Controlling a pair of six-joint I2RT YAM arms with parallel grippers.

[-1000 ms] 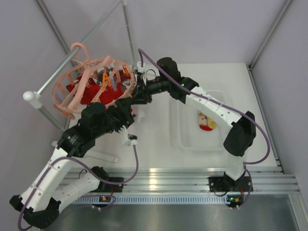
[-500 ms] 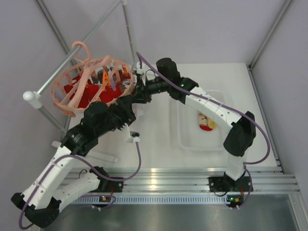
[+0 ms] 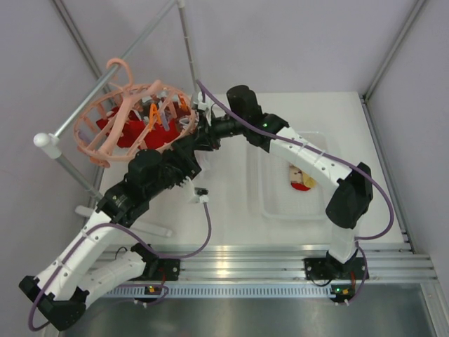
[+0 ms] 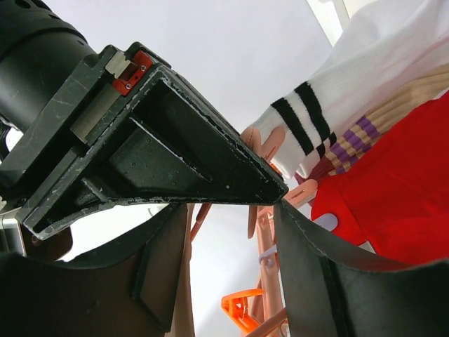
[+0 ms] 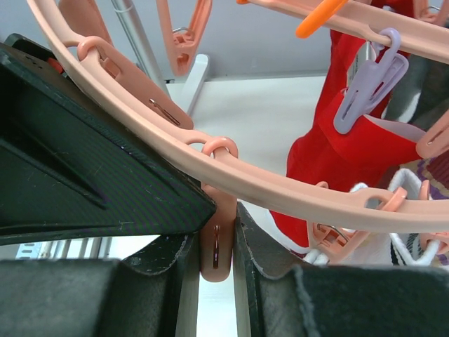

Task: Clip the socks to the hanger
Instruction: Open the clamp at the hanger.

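The peach-pink hanger point(image 3: 105, 151) hangs by its hook at the back left, with red socks point(image 3: 137, 137) clipped under it. My right gripper point(image 5: 216, 210) is shut on a peach clip point(image 5: 215, 246) that dangles from the hanger ring point(image 5: 280, 189). My left gripper point(image 4: 231, 210) points sideways under the hanger and is open. Peach struts point(image 4: 270, 246) run close along its fingers, and nothing is pinched between them. Beyond it a white sock with black stripes point(image 4: 351, 91) and a red sock point(image 4: 400, 203) hang from clips. In the top view both grippers meet at the ring's right side point(image 3: 195, 133).
A clear bin point(image 3: 280, 203) on the table's right holds a red-and-beige sock point(image 3: 302, 179). A grey metal rail point(image 3: 77, 112) carries the hanger hook, and its post stands behind. Lavender point(image 5: 368, 88) and orange point(image 5: 319, 21) clips hang from the spokes.
The hanger ring has swung up and to the left. My left arm has barely moved under the ring. The right gripper keeps its hold on the clip.
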